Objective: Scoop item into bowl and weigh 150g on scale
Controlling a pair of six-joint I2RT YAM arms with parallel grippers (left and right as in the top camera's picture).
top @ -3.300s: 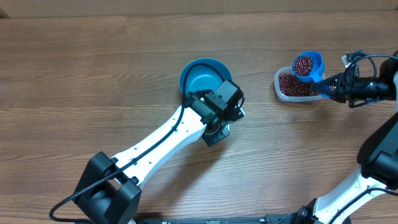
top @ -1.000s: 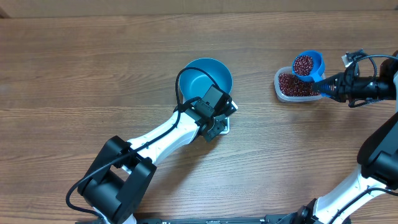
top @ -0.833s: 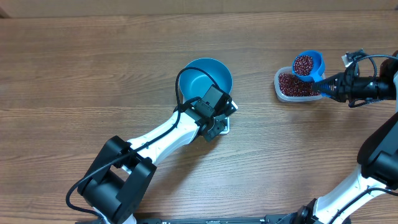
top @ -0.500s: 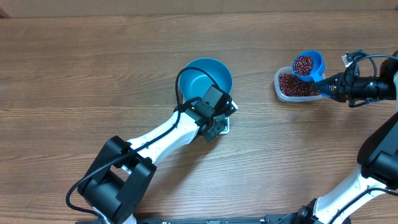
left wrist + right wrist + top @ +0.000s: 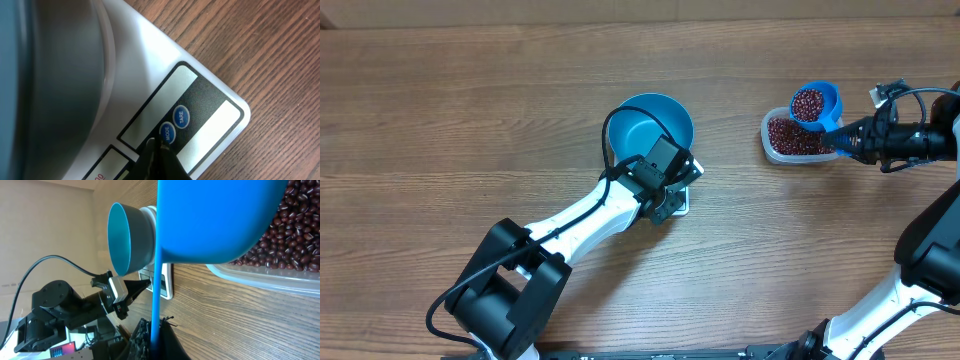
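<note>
**Scale set-up, loaded scoop waiting**

The left gripper (image 5: 156, 147) is pinched shut with nothing in it. Its tip rests at the edge of the MODE button (image 5: 167, 133) on the scale (image 5: 145, 55), just beside TARE (image 5: 181, 116). The step in hand looks like readying the scale before any beans go in.

The bowl (image 5: 652, 122) sits on the scale, and no beans show in it. Well to the bowl's right, the right gripper (image 5: 853, 138) is clamped on the handle of the scoop (image 5: 215, 220). The scoop is held level above the tub (image 5: 767, 131), partly filled with beans (image 5: 807, 104). More beans fill the tub.

The next move probably calls for the left arm to draw back from the bowl. The right arm would then carry the scoop level over the bowl and tip it slowly, since the display is not readable here.
</note>
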